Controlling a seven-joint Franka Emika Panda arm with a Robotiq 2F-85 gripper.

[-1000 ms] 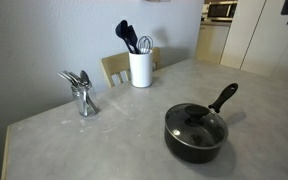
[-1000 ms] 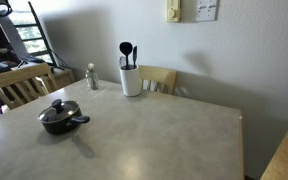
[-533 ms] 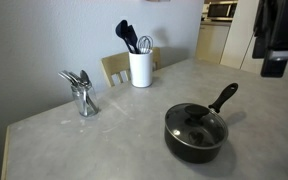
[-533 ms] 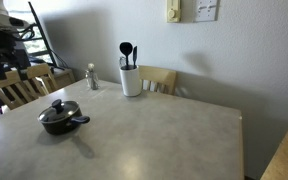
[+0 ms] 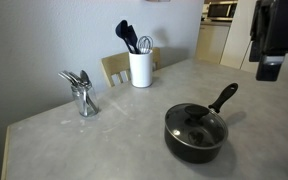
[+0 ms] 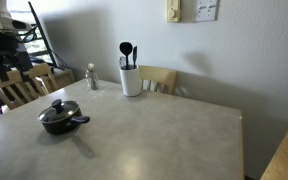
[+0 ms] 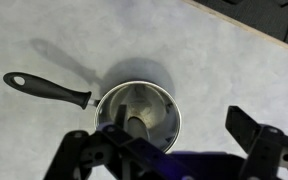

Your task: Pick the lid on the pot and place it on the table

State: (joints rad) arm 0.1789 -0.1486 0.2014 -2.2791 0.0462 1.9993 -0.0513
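Observation:
The black pot (image 5: 196,140) stands on the grey mottled table (image 5: 114,135), its long handle (image 5: 224,97) pointing away. The glass lid (image 5: 197,123) with a black knob sits on it. Both also show in an exterior view, the pot (image 6: 59,122) near the table's (image 6: 154,130) left end. My gripper (image 5: 269,70) hangs high above and beyond the pot, open and empty; it also shows in an exterior view (image 6: 6,70). In the wrist view the lid (image 7: 149,108) lies below my open jaws (image 7: 169,150), with the pot handle (image 7: 46,89) to the left.
A white utensil crock (image 5: 141,68) (image 6: 131,80) and a glass cutlery holder (image 5: 84,97) (image 6: 91,77) stand near the table's wall side. Wooden chairs (image 6: 160,78) (image 6: 24,86) stand at the table's edges.
My arm has come into view and lowered a little toward the pot. The pot and lid have not moved.

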